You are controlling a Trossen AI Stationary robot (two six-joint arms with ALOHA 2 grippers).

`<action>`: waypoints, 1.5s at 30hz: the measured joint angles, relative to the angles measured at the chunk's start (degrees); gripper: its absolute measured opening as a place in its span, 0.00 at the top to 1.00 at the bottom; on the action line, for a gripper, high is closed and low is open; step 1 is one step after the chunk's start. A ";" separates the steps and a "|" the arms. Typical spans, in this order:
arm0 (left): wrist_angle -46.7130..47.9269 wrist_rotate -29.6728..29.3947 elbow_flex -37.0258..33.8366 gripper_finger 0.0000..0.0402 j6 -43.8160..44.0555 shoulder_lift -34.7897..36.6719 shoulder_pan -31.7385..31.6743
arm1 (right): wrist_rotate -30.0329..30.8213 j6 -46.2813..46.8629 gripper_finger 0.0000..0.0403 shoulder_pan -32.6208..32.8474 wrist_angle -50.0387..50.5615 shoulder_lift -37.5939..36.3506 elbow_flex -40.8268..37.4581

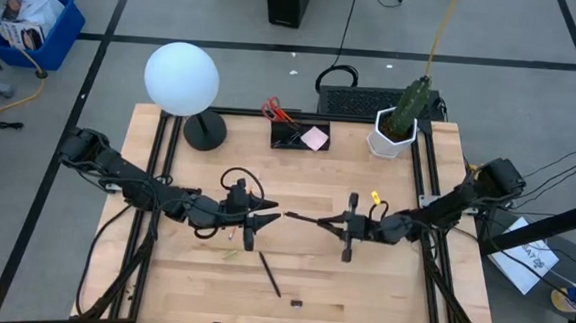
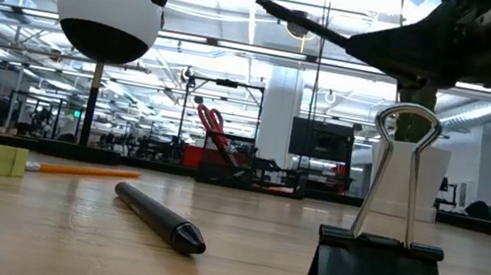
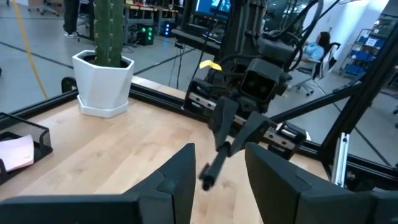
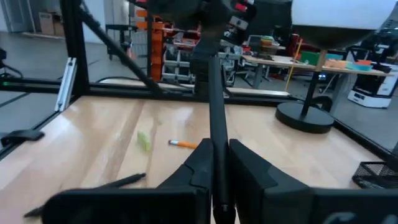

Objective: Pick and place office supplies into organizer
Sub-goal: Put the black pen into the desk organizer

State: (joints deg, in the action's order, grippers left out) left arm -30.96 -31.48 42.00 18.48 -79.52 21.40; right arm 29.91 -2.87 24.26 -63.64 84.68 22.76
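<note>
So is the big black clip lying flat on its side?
No, the binder clip stands upright on the table in the low view, its silver wire handles pointing up.

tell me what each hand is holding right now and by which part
The right hand is shut on a black pen, gripping it at one end; the rest juts out toward the left hand, which is open and holds nothing.
</note>
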 joint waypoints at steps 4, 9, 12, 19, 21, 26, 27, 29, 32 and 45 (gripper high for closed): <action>-0.26 0.04 0.00 0.63 -0.02 0.02 -0.01 | -1.72 -1.40 0.94 -1.48 -2.72 -0.04 0.03; -0.26 0.04 0.00 0.63 -0.15 0.00 -0.01 | -6.09 -2.34 0.94 -3.86 -4.11 -0.04 1.09; -0.24 0.04 0.00 0.63 -0.19 0.02 0.00 | -7.75 -2.53 0.94 -4.72 -3.22 -0.04 2.27; -0.22 0.00 0.00 0.63 -0.15 0.02 -0.12 | -10.81 -3.66 0.94 -6.18 -2.50 -0.07 4.96; -0.53 0.02 0.00 0.63 -0.19 0.02 -0.16 | -11.69 -3.64 0.94 -6.59 -1.24 -0.04 6.05; -0.89 -0.02 0.00 0.63 0.02 0.02 -0.99 | -12.21 -2.93 0.94 -7.94 3.20 0.00 8.68; -0.91 -0.03 0.00 0.63 0.00 0.02 -1.19 | -12.25 -2.92 0.94 -8.20 3.89 0.00 9.05; -0.93 -0.03 0.00 0.63 0.02 0.02 -1.63 | -12.41 -3.01 0.94 -8.63 4.14 0.00 9.45; -0.95 0.13 -0.02 0.63 0.22 0.02 -2.33 | -13.97 -3.04 0.94 -9.46 3.51 0.44 9.79; -3.20 3.14 -0.02 0.73 0.86 -1.02 -4.28 | -16.09 -2.49 0.94 -10.97 1.68 1.68 9.79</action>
State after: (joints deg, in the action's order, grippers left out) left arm -34.16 -28.34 41.98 19.34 -80.54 17.12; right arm 13.83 -5.37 13.29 -61.96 86.37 32.56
